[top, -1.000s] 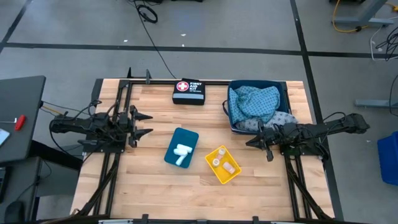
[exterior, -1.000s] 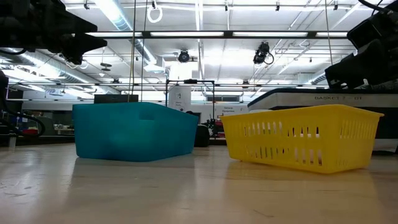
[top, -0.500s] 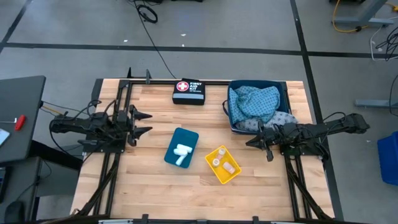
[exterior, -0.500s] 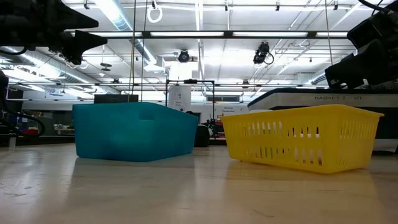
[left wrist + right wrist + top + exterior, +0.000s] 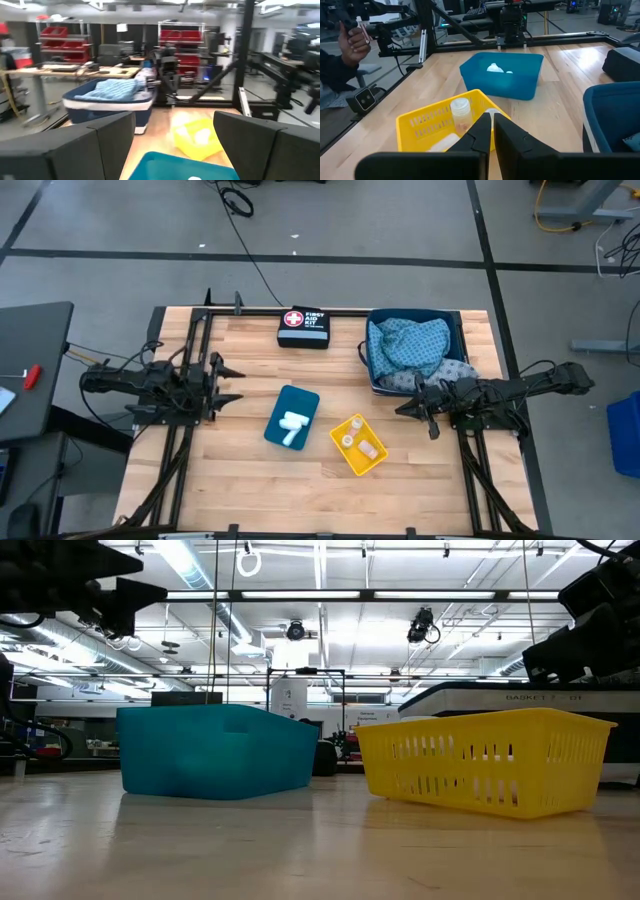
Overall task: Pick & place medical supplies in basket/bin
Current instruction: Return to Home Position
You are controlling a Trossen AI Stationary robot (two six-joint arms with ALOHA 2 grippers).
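White rolls [image 5: 292, 426] lie in a teal bin [image 5: 291, 417] at the table's middle. Beside it, a yellow basket [image 5: 359, 445] holds small pale vials [image 5: 461, 112]. Light-blue patterned cloths [image 5: 408, 343] fill a dark blue bin [image 5: 372, 385] at the far right. My left gripper [image 5: 232, 381] hovers open at the table's left, pointing toward the teal bin [image 5: 175, 167], with nothing between its fingers. My right gripper [image 5: 400, 408] hovers shut at the right, in front of the blue bin, pointing toward the yellow basket [image 5: 440, 131].
A black first aid pouch [image 5: 303, 327] lies at the far edge, left of the blue bin. A person's hand [image 5: 351, 39] shows beyond the table's near edge. Bare wood lies along the near edge and between the arms and the bins.
My left gripper has tipped up a little and stayed open; in the low view its fingertips stand higher than before. Nothing on the table has moved.
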